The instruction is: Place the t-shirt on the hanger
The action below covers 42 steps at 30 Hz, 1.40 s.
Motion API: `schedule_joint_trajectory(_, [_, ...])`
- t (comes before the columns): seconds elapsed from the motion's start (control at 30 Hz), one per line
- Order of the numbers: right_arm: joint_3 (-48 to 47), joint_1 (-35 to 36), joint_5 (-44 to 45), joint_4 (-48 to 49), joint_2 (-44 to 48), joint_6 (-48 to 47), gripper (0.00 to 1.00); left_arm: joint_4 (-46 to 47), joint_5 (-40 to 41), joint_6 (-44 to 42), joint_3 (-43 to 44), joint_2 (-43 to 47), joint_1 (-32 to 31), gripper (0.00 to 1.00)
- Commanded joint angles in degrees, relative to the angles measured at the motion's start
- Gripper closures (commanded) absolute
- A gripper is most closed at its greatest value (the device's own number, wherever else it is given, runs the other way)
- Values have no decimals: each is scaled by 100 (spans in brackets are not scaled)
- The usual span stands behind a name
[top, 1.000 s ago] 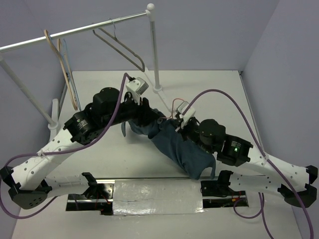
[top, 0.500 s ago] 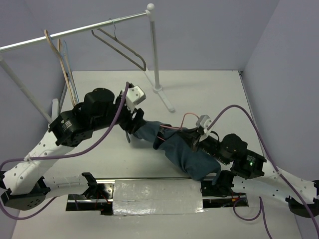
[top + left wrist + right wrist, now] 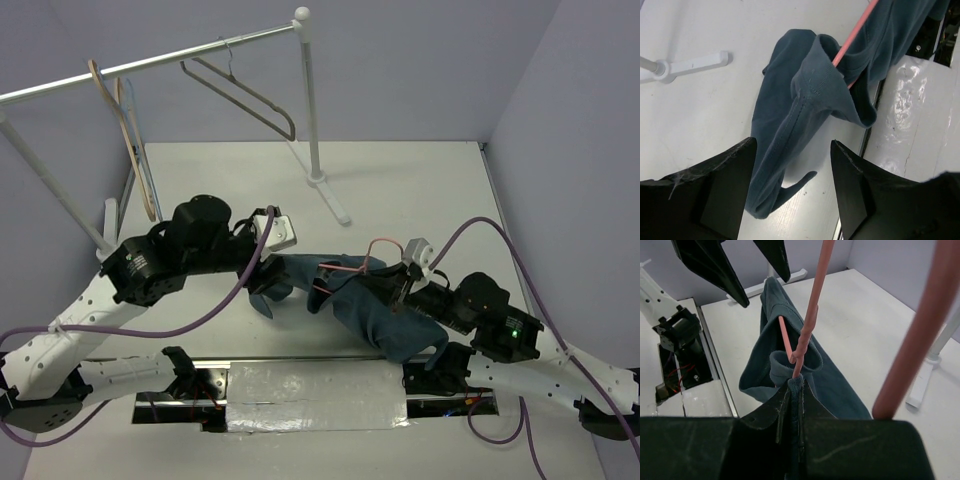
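Top external view: white table point(image 3: 420, 190), lavender walls point(image 3: 400, 70); the t-shirt point(image 3: 370, 310) stretches left to near-right along the hanger point(image 3: 854, 34); left gripper point(image 3: 792, 145) spread, right gripper point(image 3: 796, 385) pinching the t-shirt.

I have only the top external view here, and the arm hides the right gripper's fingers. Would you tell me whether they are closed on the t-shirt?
Observer: Yes. In the right wrist view the right gripper is shut, pinching an edge of the t-shirt.
Operator: Thank you. Is the hanger inside the cloth at all?
Observer: The hanger wire runs into a hemmed opening of the cloth just above that pinch.
Operator: And is the left gripper holding anything?
Observer: No. In the left wrist view the left gripper is open and grips nothing, and the cloth lies beyond its fingers.
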State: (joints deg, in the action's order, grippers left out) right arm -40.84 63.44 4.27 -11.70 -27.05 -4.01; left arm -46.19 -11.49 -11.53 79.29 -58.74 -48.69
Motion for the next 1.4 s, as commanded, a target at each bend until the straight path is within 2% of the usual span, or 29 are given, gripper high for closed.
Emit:
schedule_joint_trajectory(0.0, [-284, -16, -260, 274, -63, 58, 100, 278, -521, -508, -45, -6, -27, 27])
schedule_joint_trajectory(0.17, [-354, -16, -400, 406, -134, 49, 100, 260, -460, -561, -194, -304, -167, 29])
schedule_joint_trajectory(0.27, [-503, -16, -619, 414, -265, 58, 100, 304, -836, -544, -177, -489, -185, 33])
schedule_joint_trajectory(0.37, [-635, -16, -682, 432, -406, 58, 100, 295, -1057, -473, -115, -673, -194, 43])
schedule_joint_trajectory(0.5, [-706, -16, -805, 476, -538, 58, 100, 339, -1311, -464, -106, -858, -185, 77])
schedule_joint_trajectory(0.6, [-715, -16, -858, 546, -643, 67, 100, 418, -1609, -377, -71, -920, -194, 81])
schedule_joint_trajectory(0.67, [-724, -16, -867, 555, -740, 58, 100, 471, -1769, -333, -27, -946, -194, 78])
schedule_joint_trajectory(0.7, [-741, -7, -867, 564, -767, 58, 100, 497, -1865, -315, -10, -938, -194, 72])
schedule_joint_trajectory(0.73, [-759, -16, -867, 573, -793, 58, 100, 558, -1918, -280, -10, -937, -194, 70])
schedule_joint_trajectory(0.83, [-820, -7, -867, 573, -872, 58, 100, 681, -2042, -245, -79, -867, -194, 71])
schedule_joint_trajectory(0.87, [-829, -16, -867, 581, -890, 58, 100, 717, -2051, -236, -97, -850, -185, 73])
schedule_joint_trajectory(0.97, [-829, -16, -753, 555, -934, 50, 100, 822, -2069, -183, -177, -814, -194, 100])
schedule_joint_trajectory(1.07, [-812, -16, -122, 424, -881, 163, 100, 901, -1551, -34, -273, -666, -168, 100])
schedule_joint_trajectory(1.13, [-777, -16, 370, 239, -829, 312, 95, 954, -1209, 80, -378, -560, -133, 100])
schedule_joint_trajectory(1.17, [-759, -7, 929, 178, -733, 374, 90, 1007, -946, 115, -405, -455, -115, 100])
schedule_joint_trajectory(1.2, [-698, -16, 1187, 90, -680, 383, 79, 1025, -830, 194, -414, -411, -89, 100])
schedule_joint_trajectory(1.3, [-566, -16, 1925, -68, -407, 673, 65, 1034, -504, 379, -405, -253, -62, 100])
schedule_joint_trajectory(1.37, [-548, -25, 2260, -174, -223, 839, 64, 1016, -477, 397, -388, -165, -62, 100])
